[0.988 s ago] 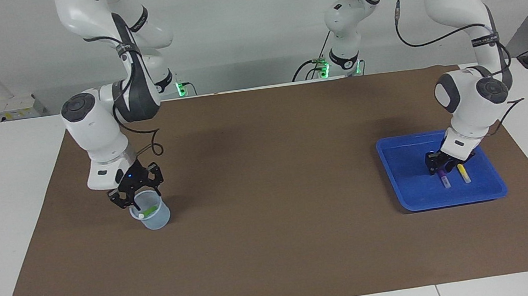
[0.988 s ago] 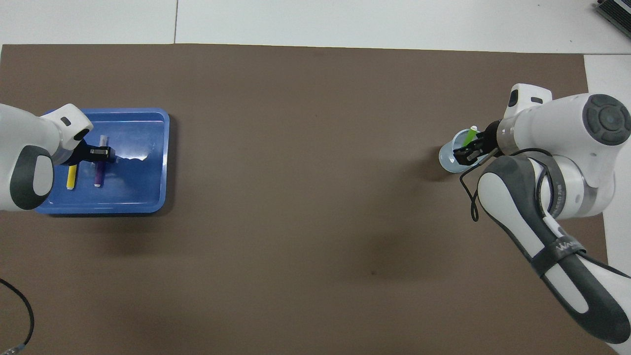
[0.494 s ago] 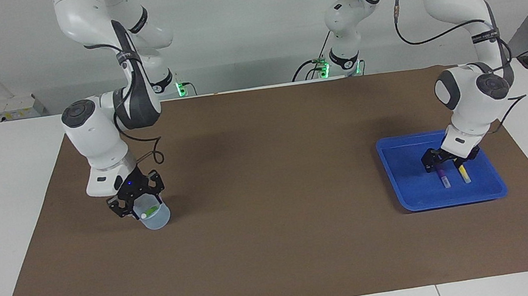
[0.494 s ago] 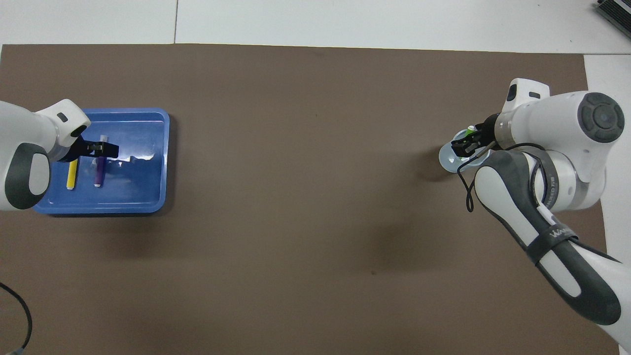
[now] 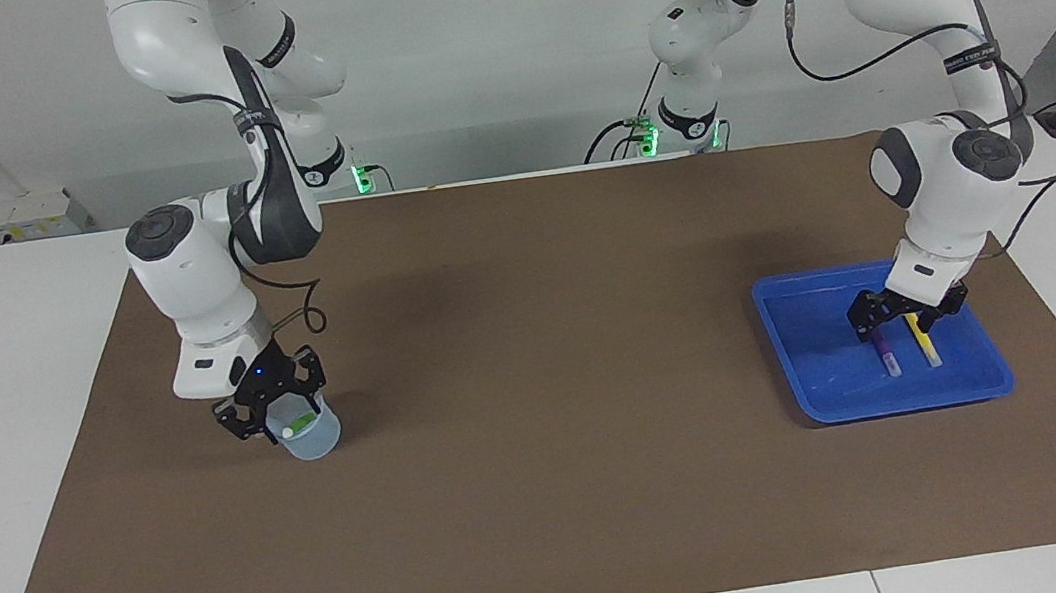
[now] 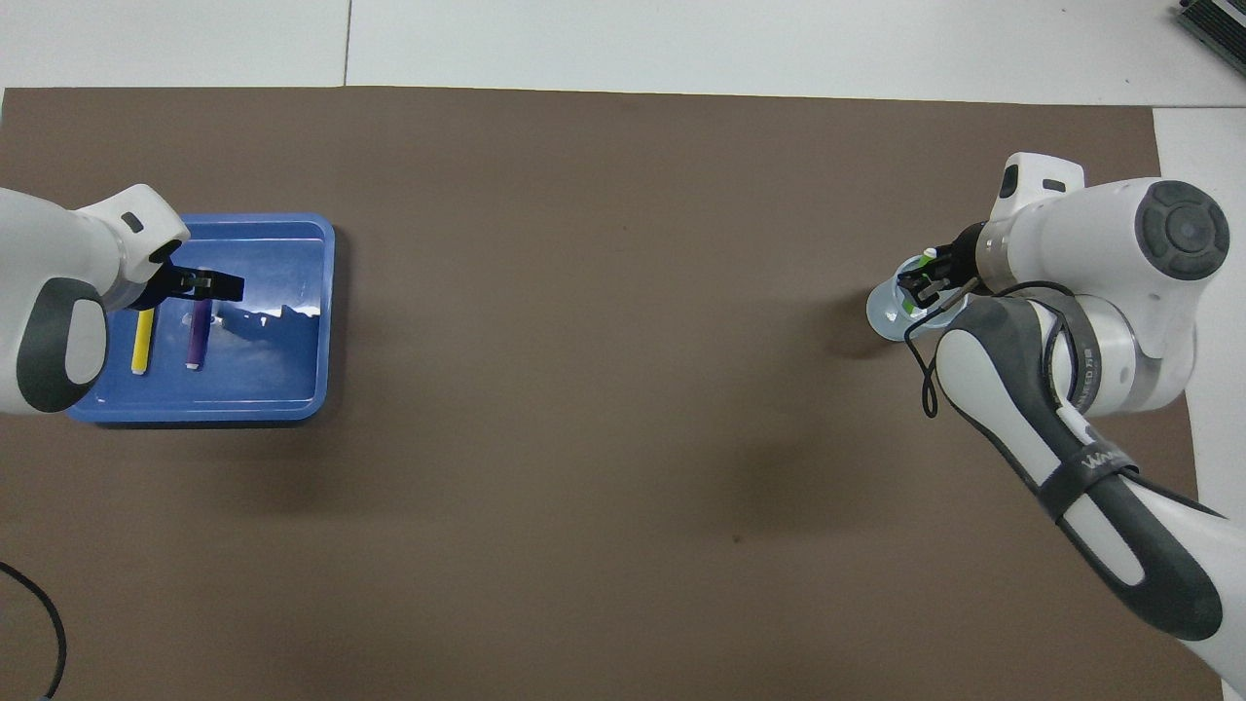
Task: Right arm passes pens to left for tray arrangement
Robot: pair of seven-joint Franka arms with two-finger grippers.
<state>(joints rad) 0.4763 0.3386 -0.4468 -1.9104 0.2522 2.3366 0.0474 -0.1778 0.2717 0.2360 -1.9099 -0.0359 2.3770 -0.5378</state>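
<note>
1. Pens: the yellow pen [image 5: 924, 342] and the purple pen [image 5: 884, 355] lie side by side in the blue tray [image 5: 804, 365], well apart from the green pen [image 5: 302, 422].
2. Both lying pens point their pale caps away from the robots; the yellow one is nearer the left arm's edge of the counter.
3. Blue tray sits on the brown mat [image 5: 553, 414] at the left arm's end of the counter [image 5: 9, 421].
4. Left tool [image 5: 909, 322] hangs just above the two pens in the tray, fingers spread wide and holding nothing.
5. Green pen stands tilted in a small translucent cup [image 5: 312, 438] at the right arm's end of the mat, its pale cap upward.
6. Right tool [image 5: 272, 411] is lowered over the cup's mouth with its fingers to either side of the green pen's top; I cannot tell whether they have closed on it.
7. In the overhead view the right tool [image 6: 920, 288] covers only part of the cup [image 6: 884, 313], with only a bit of green showing between its fingers.
</note>
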